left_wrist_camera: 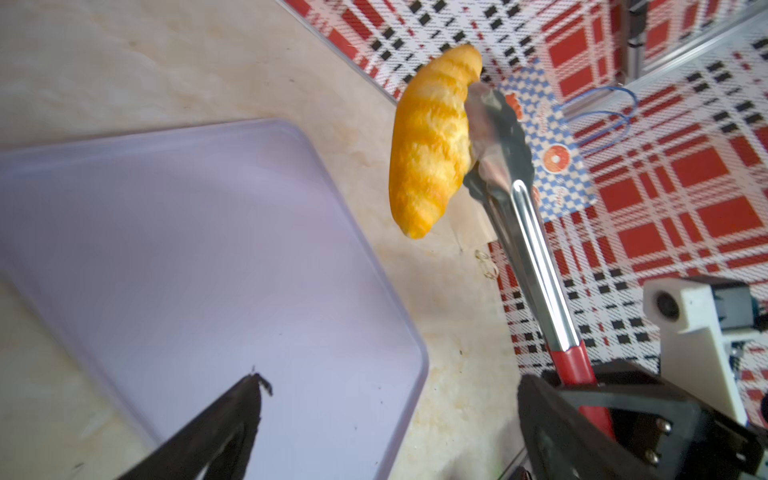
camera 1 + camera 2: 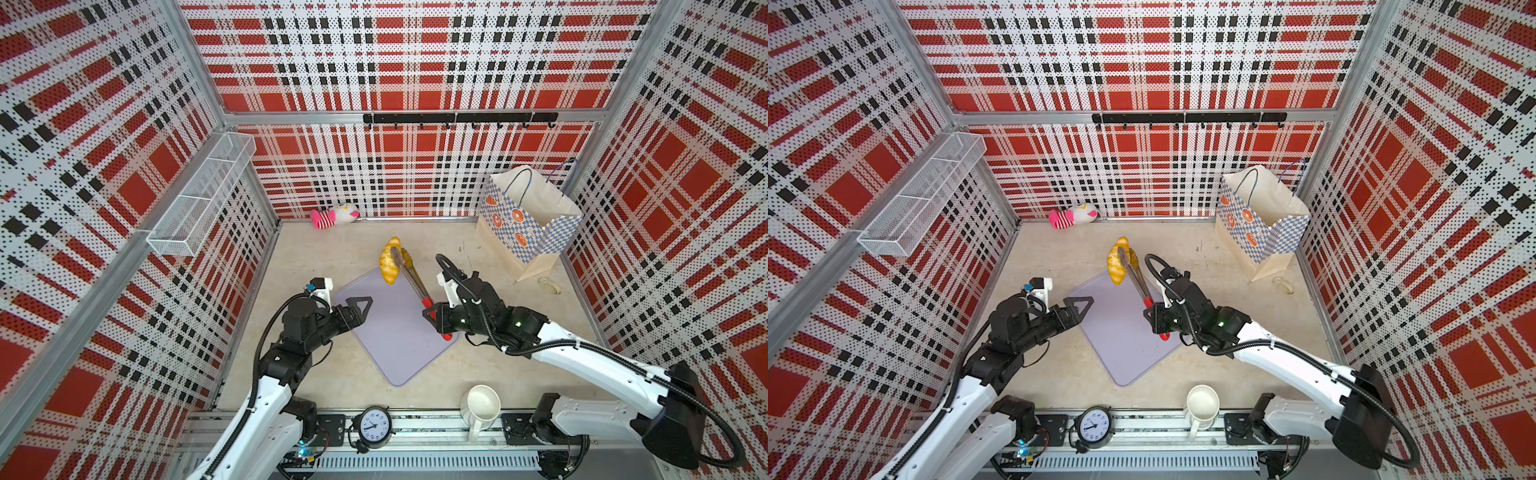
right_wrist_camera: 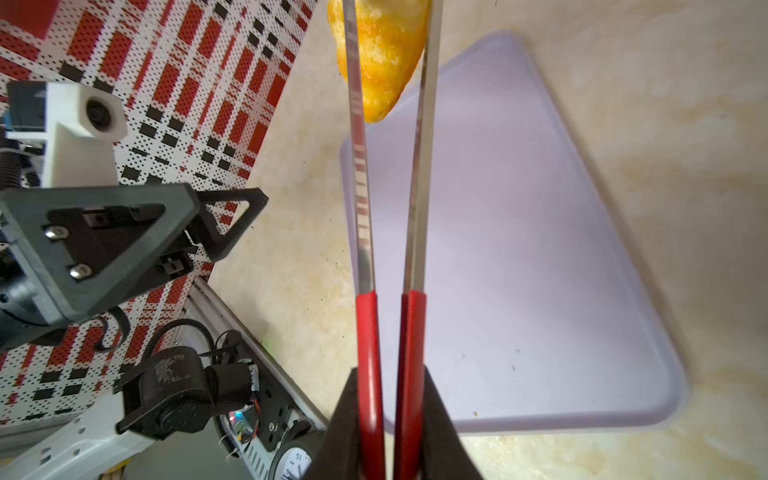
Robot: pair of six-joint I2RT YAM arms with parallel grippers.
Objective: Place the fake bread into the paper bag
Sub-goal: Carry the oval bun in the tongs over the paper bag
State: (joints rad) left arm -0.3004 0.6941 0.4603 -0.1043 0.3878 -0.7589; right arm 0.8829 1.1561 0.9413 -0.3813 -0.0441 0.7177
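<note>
Right tool (image 2: 438,322) clamps tongs (image 2: 409,276) pinching croissant (image 2: 388,264); left tool (image 2: 361,307) spread wide, empty

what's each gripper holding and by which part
Right gripper clamps the tongs by their red handles; the tongs' tips pinch a croissant. Left gripper holds nothing.

The right gripper (image 2: 1154,318) is clamping red-handled tongs (image 2: 1135,277) that are pinching a croissant (image 2: 1115,262) at the far corner of the lavender tray (image 2: 1121,345); the paper bag (image 2: 1262,239) is standing well apart.

Red, black and white plaid walls (image 2: 415,62) enclose a cream marbled floor (image 2: 324,253).
</note>
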